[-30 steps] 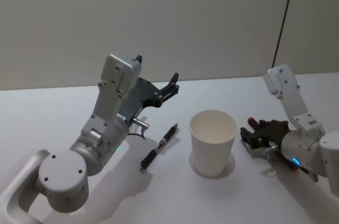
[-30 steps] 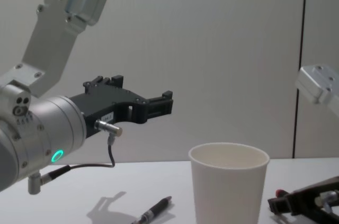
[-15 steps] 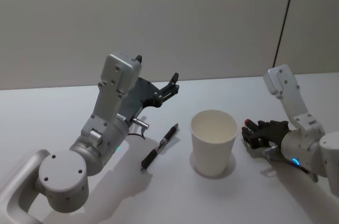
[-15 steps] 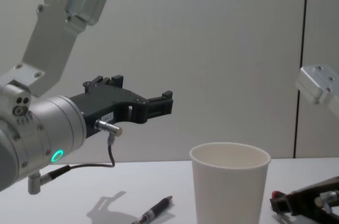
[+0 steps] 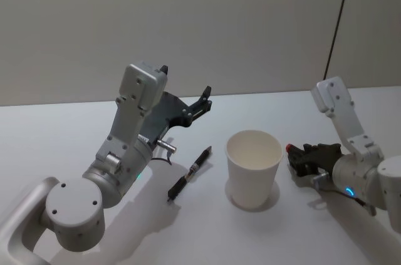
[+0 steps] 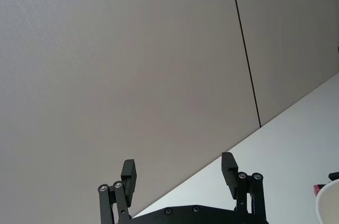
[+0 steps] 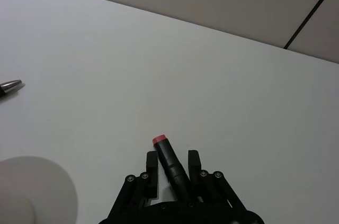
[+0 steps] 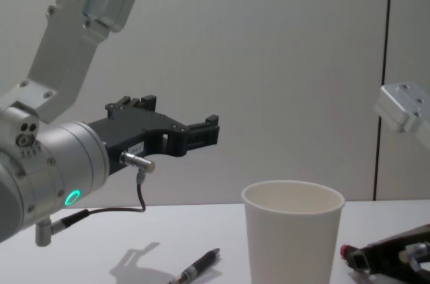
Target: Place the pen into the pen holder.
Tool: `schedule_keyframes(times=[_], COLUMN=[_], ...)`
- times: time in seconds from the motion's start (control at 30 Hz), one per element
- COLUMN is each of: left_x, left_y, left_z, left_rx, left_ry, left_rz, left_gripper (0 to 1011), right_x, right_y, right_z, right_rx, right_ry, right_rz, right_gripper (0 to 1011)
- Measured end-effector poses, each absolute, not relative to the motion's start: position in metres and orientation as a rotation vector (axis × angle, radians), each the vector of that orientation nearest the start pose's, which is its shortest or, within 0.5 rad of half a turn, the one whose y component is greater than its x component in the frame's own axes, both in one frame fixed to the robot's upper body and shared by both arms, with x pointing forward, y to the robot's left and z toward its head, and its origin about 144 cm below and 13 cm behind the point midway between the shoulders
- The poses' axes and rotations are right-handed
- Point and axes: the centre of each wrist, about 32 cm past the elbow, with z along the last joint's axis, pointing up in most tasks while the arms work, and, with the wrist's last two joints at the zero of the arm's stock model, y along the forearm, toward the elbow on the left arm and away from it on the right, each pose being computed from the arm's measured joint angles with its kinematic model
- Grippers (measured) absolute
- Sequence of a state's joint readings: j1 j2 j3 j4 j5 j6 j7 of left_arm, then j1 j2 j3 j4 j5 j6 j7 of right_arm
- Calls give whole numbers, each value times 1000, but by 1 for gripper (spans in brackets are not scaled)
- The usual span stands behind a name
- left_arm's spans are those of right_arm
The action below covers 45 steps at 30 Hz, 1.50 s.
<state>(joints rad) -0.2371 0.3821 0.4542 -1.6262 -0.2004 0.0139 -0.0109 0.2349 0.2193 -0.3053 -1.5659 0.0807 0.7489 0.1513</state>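
Overhead in the head view, a white paper cup (image 5: 252, 168) stands on a pale worktop (image 5: 62, 133) before a plain grey wall (image 5: 188, 20). A slim black pen (image 5: 188, 174) lies flat to the cup's left, near the raised left hand (image 5: 203, 101).

Left wrist view: that hand's fingers are spread and empty.

Right wrist view: the right hand (image 7: 173, 156) is closing on a red-tipped pen (image 7: 164, 150) beside the cup. Both pens look light, stiff and slick, best gripped mid-barrel.

Chest view: the cup rim stands above the low right hand.
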Motion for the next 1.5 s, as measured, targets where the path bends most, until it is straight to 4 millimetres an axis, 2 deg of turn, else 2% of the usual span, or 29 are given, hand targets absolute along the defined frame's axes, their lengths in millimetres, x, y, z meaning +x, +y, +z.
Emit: schedule_keyframes(times=[0.8, 1.5], left_x=[492, 492], left_y=[198, 198], left_z=[1204, 1204], left_rx=[61, 61], left_ry=[-268, -268], left_rz=[1124, 1124], left_gripper=[1001, 1001], right_x=[508, 508], right_y=[-198, -198], right_z=[1200, 1200], right_rx=[-604, -587], right_ry=[267, 267], right_rz=[-1169, -1175], right_gripper=[195, 185])
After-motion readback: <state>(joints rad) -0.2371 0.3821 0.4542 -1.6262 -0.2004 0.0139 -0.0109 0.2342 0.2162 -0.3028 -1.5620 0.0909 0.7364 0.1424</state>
